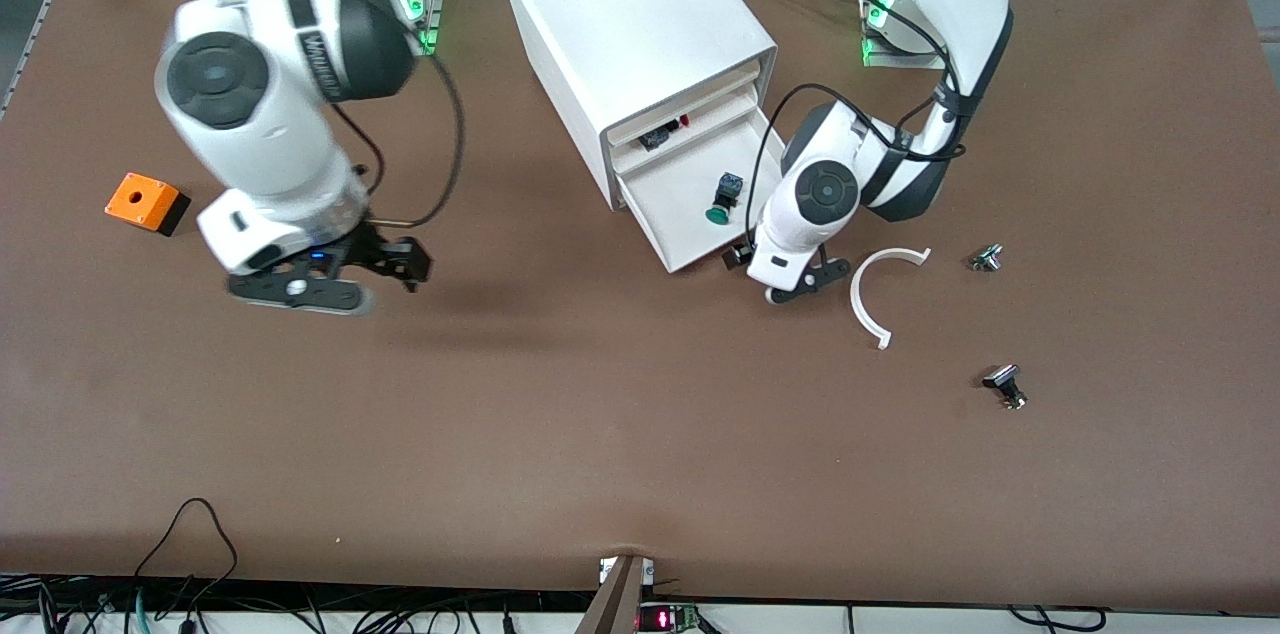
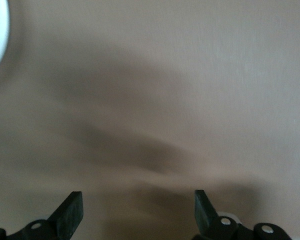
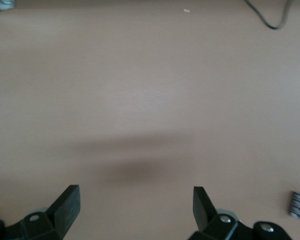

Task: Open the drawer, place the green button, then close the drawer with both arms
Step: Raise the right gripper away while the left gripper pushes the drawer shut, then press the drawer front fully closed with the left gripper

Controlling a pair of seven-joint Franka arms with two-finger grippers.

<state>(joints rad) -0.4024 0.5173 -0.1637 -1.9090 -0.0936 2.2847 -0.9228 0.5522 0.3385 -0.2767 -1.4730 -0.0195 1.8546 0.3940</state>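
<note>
The white cabinet [image 1: 640, 34] stands toward the robots' side of the table. Its lowest drawer [image 1: 680, 224] is pulled open. The green-capped button [image 1: 722, 198] lies on its side in the drawer. My left gripper [image 1: 785, 276] is low over the table beside the open drawer's front corner, at the left arm's end; in the left wrist view [image 2: 138, 210] it is open and empty over brown table. My right gripper [image 1: 345, 279] hangs over bare table toward the right arm's end, well apart from the cabinet; in the right wrist view [image 3: 136, 207] it is open and empty.
The middle drawer [image 1: 665, 132] shows a black-and-red part. An orange box [image 1: 146, 202] sits at the right arm's end. A white curved strip [image 1: 878, 299], a small silver part [image 1: 987, 258] and a black flat-capped button [image 1: 1005, 384] lie at the left arm's end.
</note>
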